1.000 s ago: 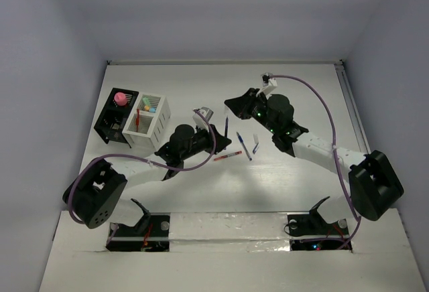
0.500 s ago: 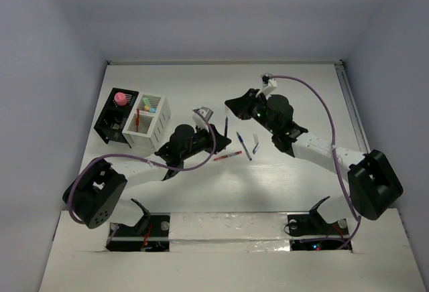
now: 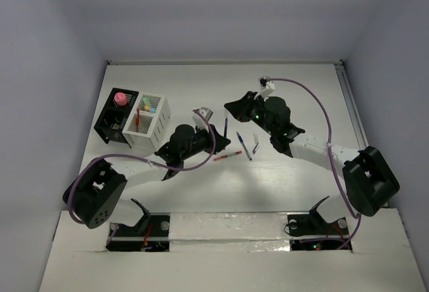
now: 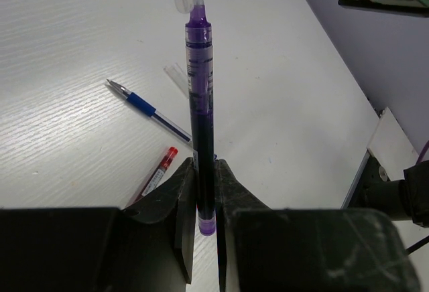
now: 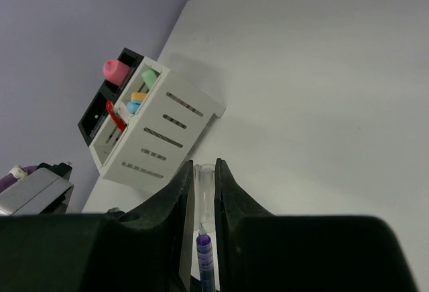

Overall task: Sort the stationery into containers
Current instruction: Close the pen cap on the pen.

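My left gripper (image 4: 204,178) is shut on a purple pen (image 4: 200,118) and holds it above the table, tip pointing away; in the top view the pen (image 3: 226,126) stands out from the left gripper (image 3: 216,133). My right gripper (image 5: 204,171) is shut on a clear cap (image 5: 204,191) right at the pen's tip (image 5: 205,258). A red pen (image 3: 228,155) and a blue pen (image 3: 243,146) lie on the table between the arms. The black box (image 3: 115,115) holds a pink-topped piece (image 3: 120,97). The white box (image 3: 149,119) holds mint green, orange and pale blue bits.
A small clear cap (image 3: 255,148) lies right of the blue pen. The boxes stand at the far left, near the left wall. In the right wrist view a red item (image 5: 115,116) stands in the white box (image 5: 161,131). The right arm's purple cable arcs over the right side.
My right gripper has shifted slightly down, closer over the purple pen's tip. The left arm and the pens on the table have not moved.
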`<action>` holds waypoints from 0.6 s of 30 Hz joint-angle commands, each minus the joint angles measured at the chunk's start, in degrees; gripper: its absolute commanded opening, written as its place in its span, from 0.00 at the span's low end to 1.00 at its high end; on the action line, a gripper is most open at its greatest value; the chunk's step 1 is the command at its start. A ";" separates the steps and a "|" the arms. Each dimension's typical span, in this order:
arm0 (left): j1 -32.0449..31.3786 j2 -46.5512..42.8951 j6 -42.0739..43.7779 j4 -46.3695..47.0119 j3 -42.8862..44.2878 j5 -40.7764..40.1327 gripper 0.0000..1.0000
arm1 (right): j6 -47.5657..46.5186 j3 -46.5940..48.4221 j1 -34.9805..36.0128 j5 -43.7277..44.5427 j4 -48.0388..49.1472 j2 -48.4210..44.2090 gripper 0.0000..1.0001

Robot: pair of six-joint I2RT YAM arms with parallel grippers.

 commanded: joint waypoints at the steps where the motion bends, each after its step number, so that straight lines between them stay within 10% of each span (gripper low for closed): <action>1: 0.28 -1.86 0.52 2.35 1.37 -0.24 0.00 | -0.76 -1.44 0.49 0.39 3.86 -1.54 0.00; 18: 0.28 -2.82 0.61 2.53 0.94 -0.41 0.00 | -3.13 -1.62 2.76 1.62 4.04 -3.04 0.00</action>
